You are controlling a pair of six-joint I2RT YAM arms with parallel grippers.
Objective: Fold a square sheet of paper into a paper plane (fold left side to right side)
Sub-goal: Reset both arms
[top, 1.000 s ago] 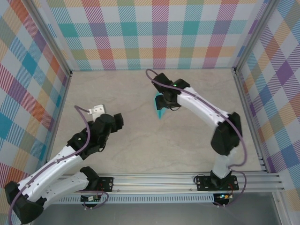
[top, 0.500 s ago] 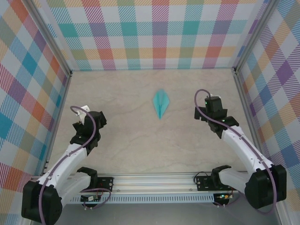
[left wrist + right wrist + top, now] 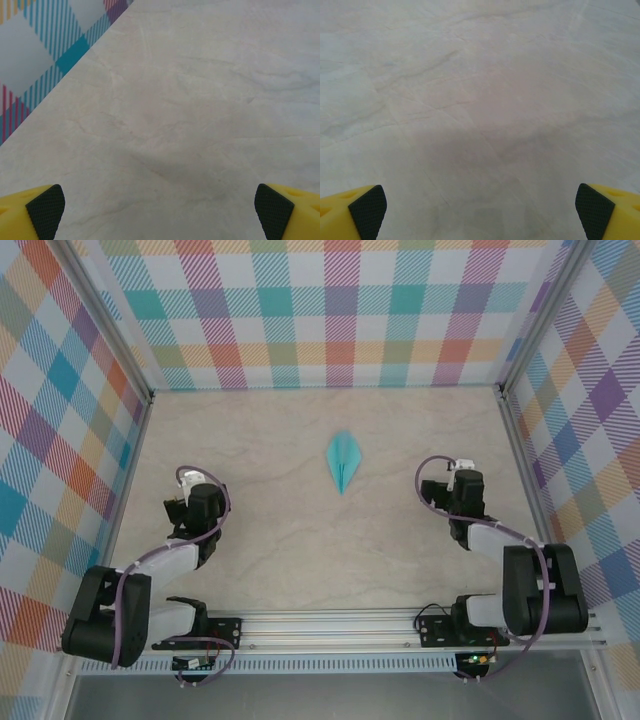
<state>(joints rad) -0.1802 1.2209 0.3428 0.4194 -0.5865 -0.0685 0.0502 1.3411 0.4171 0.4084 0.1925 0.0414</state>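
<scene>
**Plane folded and lying free, both arms parked at the sides**

The paper plane (image 3: 342, 460) lies flat on the table (image 3: 270, 550), about midway between the left and right edges and somewhat nearer the far edge than the near one. It is a slim turquoise dart with a crease down its middle, and its long point aims toward the near edge. Nothing touches it, and both arms are well apart from it.

The left gripper (image 3: 160, 210) has its jaws spread wide with only bare tabletop between the fingers. It sits low over the table by the left edge, about midway between the near and far edges, close to the checked wall. The right gripper (image 3: 481, 210) is spread just as wide and carries nothing, over bare table on the right side, about midway between the near and far edges. In the overhead view each arm sits folded up close to its own base.

Judging by the finished dart shape and the folded arms, the folding looks complete and this is the closing rest pose. If a crease needed more pressing, an arm would have to reach out to the middle of the table and come down on the paper gently so the light sheet does not slide.

As for containers, the table alone carries anything here, and it carries just the plane.
</scene>
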